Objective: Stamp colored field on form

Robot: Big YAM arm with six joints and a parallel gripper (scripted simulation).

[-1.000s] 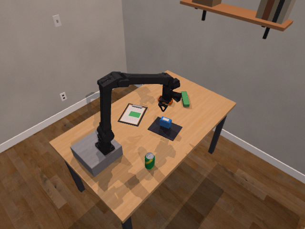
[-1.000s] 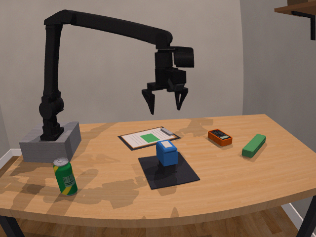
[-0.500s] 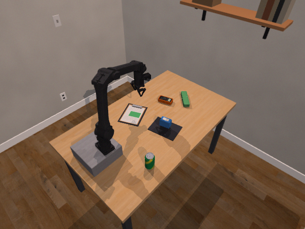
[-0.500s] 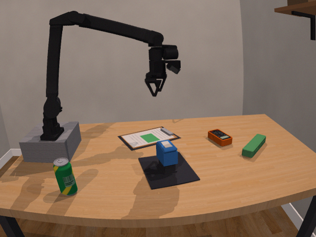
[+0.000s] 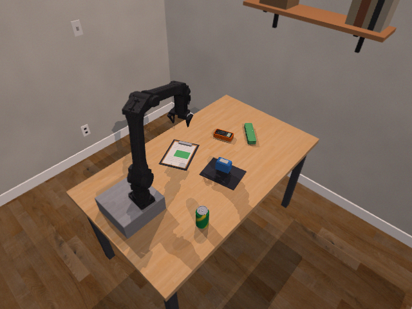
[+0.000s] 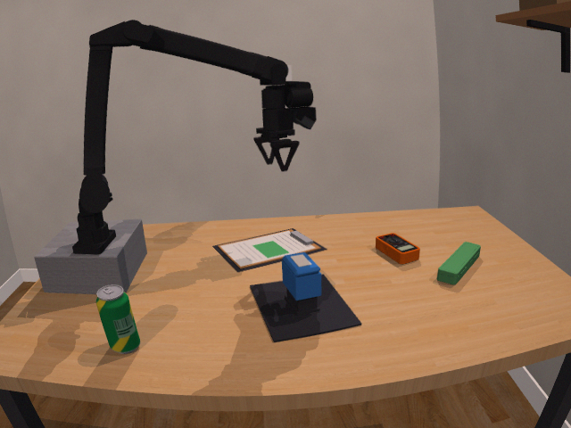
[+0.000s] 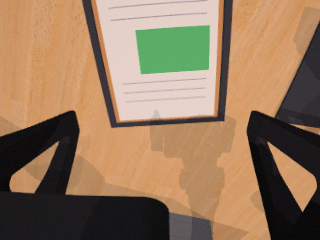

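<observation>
- On the wooden counter [image 5: 266, 109], a blue stamp [image 5: 223, 165] stands upright on a black mat [image 5: 234, 181], untouched.
- At ten o'clock from the mat lies a clipboard [image 5: 163, 158] holding the form [image 5: 171, 158], its green field [image 5: 181, 154] uncovered.
- High above the counter, the hand [image 6: 276, 156] hangs with fingers spread wide, holding nothing; the wrist view looks straight down on the green field.
- An orange meter [image 5: 223, 134] and a green case [image 5: 250, 132] lie at twelve and one o'clock from the stamp.
- A green can [image 5: 201, 216] stands at six o'clock.
</observation>
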